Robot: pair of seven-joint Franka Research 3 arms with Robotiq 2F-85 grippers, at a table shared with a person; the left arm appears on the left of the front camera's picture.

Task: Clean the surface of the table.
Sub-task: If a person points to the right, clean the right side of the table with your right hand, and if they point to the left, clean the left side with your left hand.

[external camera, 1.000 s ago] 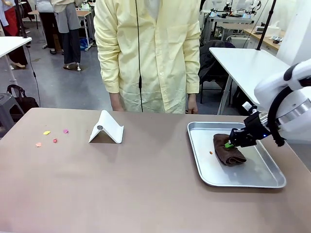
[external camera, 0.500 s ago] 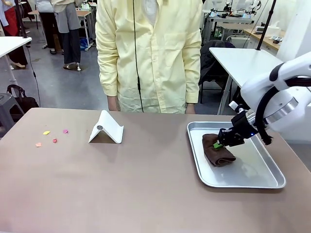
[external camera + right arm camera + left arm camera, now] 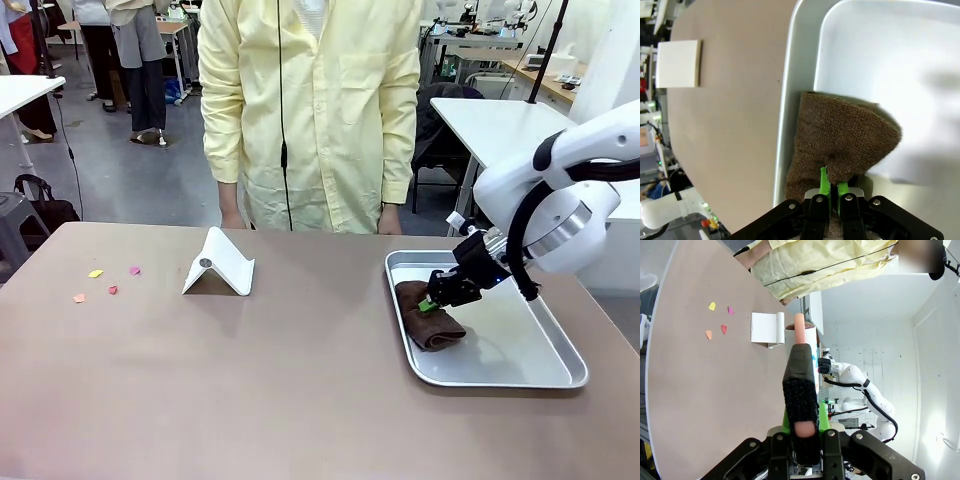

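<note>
Clamping a black stick-like tool with a peach tip (image 3: 800, 370), the left gripper's (image 3: 805, 417) jaws point along the wide matte brown-taupe surface (image 3: 300, 380) that carries the shallow silver metal tray (image 3: 540, 375). Far left of that tray lie small coloured paper scraps (image 3: 97, 273), and nearer it a white folded stand (image 3: 222, 262). At the tray's left end, the right gripper's (image 3: 430, 303) jaws pinch a brown terry cloth (image 3: 425, 325).

Right arm (image 3: 545, 205) entering from the robot's right, wrist angled downward and inward. Right gripper (image 3: 432, 303) with jaws closed, a fold of brown cloth (image 3: 428, 328) pinched between the green pads. Left gripper (image 3: 804, 412) with jaws closed on a black, pink-tipped stick (image 3: 800, 370) projecting forward beyond the jaws.
</note>
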